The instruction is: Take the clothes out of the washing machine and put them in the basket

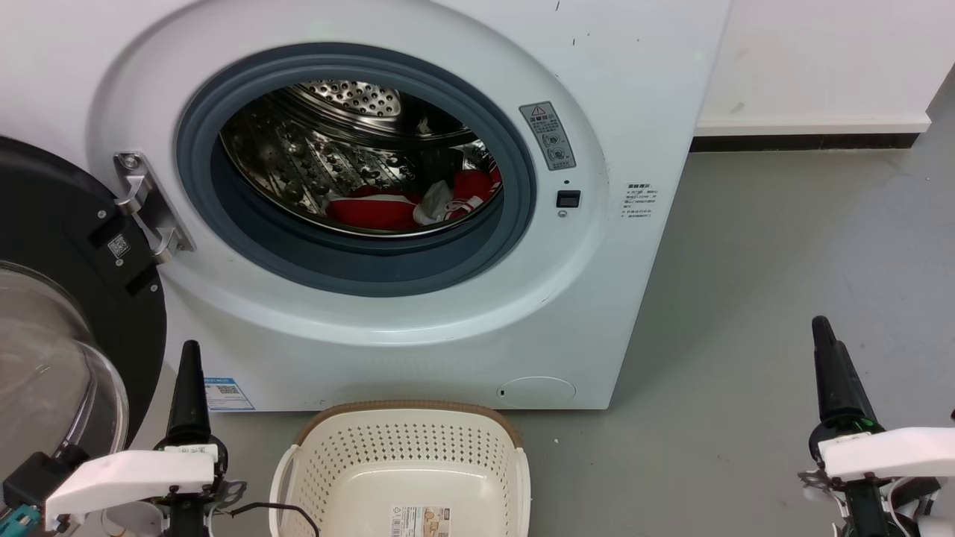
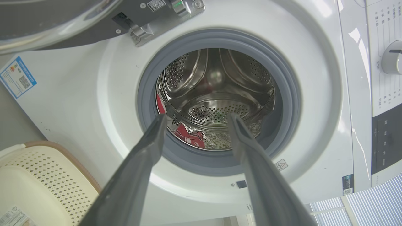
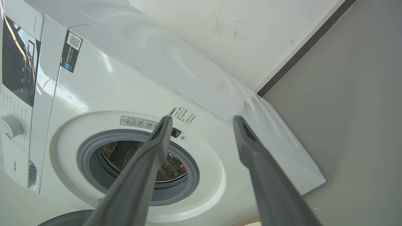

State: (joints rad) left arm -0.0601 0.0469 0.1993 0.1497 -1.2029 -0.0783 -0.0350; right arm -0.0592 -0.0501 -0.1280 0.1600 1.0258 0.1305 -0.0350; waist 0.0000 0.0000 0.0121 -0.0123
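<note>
Head view, and the clothes (image 1: 403,205) lie low in the steel drum (image 1: 336,149) of the washing machine (image 1: 418,328). They make a red heap with white showing, spread side to side across the drum floor and bunched toward its right. The black-framed door (image 1: 45,298) hangs swung out to the left, so the porthole is clear to enter. The basket (image 1: 406,447) sits on the floor just in front of the machine, between the two arms, with no red in the part that shows.

Here is the relation that matters: the heap lies ahead of and above both claws, and the left gripper (image 1: 191,350) is the nearer. The left wrist view backs that up, because its fingers frame the porthole squarely and red fabric peeks just inside the left finger. The right gripper (image 1: 828,335) stands well off to the right over bare floor. Its wrist view looks past the porthole's edge at the machine's right side.

As for the claws, both wrist views show the fingers spread wide, gripping nothing and touching nothing. I judge the reach belongs to the left arm, forward and up through the grey seal and then down onto the heap.
</note>
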